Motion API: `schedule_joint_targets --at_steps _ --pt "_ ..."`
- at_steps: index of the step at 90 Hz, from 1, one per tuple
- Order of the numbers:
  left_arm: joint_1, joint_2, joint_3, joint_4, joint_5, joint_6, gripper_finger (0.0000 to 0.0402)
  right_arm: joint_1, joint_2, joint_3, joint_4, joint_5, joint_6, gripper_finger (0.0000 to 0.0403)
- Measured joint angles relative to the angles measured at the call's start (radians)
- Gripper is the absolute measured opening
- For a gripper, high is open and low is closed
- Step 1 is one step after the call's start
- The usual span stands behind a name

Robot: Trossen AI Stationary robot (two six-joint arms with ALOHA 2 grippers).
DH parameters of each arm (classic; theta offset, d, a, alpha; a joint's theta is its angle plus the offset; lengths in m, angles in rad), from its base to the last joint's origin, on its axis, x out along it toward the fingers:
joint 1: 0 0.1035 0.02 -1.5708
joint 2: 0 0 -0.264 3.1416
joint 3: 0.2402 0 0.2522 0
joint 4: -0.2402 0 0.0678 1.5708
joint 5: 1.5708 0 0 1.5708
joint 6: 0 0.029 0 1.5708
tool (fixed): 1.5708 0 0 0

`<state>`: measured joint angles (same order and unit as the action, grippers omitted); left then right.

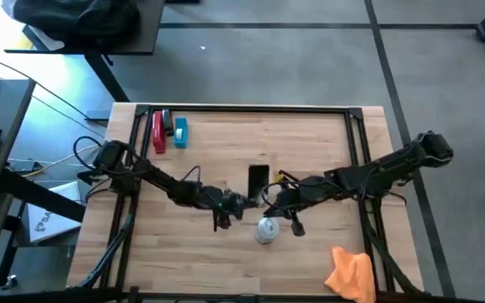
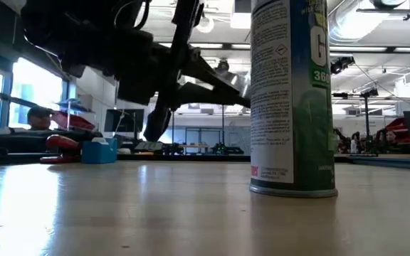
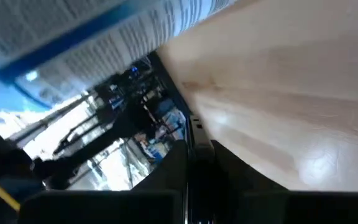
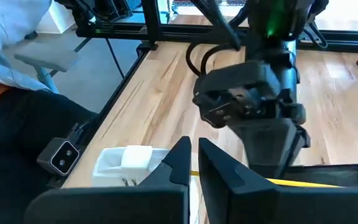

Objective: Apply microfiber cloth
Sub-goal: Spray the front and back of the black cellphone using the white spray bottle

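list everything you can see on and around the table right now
microfiber cloth: one, bright orange, crumpled at the table's near right edge, untouched
spray bottle: one, white with green label, upright near the table's middle
phone: one, black, held up in the left gripper just beyond the bottle
stapler: one, red, far left corner
small box: one, blue, beside the stapler
table: one, light wood, black frame
person: one, in the room behind
left gripper: dark, low, left of the bottle
right gripper: dark, by the phone, jaws nearly together
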<state>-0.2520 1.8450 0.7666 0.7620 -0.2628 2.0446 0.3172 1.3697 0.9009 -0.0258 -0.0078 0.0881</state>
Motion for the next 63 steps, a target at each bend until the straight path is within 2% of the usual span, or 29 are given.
schedule_joint_targets --at_steps 28,42,55,63 --pt "0.008 0.000 0.001 -0.001 0.072 0.160 0.0017 0.000 0.000 0.000 0.000 0.000 0.005 0.0000" --pt "0.008 -0.003 0.003 0.090 -0.120 0.103 0.0017 0.000 0.000 0.000 -0.001 0.000 0.012 0.0000" --pt "0.003 -0.013 0.000 0.095 -0.295 0.062 0.0017 0.000 0.000 0.000 -0.001 0.001 0.009 0.0000" --pt "-0.025 -0.019 0.000 0.098 -0.345 0.057 0.0017 0.000 0.000 0.000 -0.001 0.002 0.009 0.0000"
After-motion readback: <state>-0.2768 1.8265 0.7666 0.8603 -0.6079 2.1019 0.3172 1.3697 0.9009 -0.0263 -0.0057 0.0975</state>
